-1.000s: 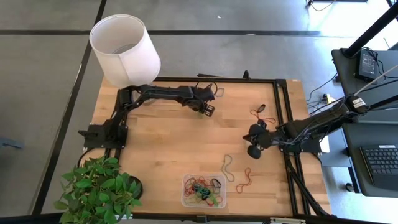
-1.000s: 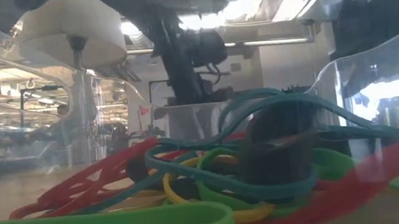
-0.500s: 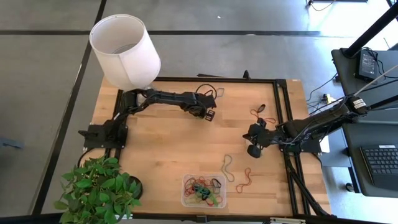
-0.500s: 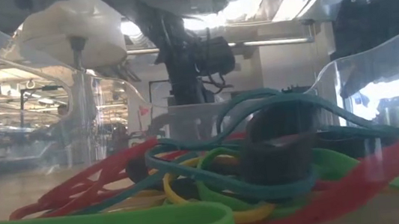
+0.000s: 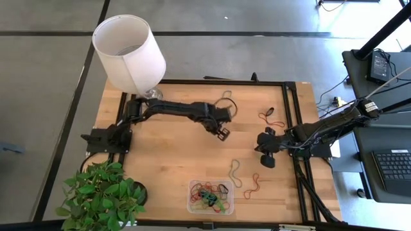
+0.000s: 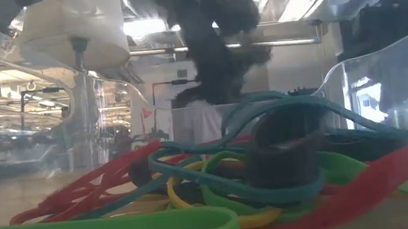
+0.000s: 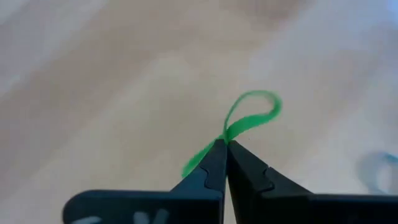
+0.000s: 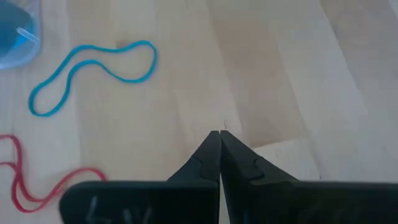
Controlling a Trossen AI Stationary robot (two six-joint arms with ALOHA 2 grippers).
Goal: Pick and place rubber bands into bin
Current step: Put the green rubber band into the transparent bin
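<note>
Left wrist view shows your left gripper (image 7: 224, 144) clamped on a green band (image 7: 249, 121); lift clear, carry over the bin (image 5: 192, 190). Right gripper (image 8: 219, 134) waits, jaws together.

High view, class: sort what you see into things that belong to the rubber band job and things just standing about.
Belongs to the job:
- left gripper, shut on a green rubber band
- loose bands on the table
- bin, already holding bands

Just standing about:
- lamp
- potted plant
- right gripper, shut and empty
</note>
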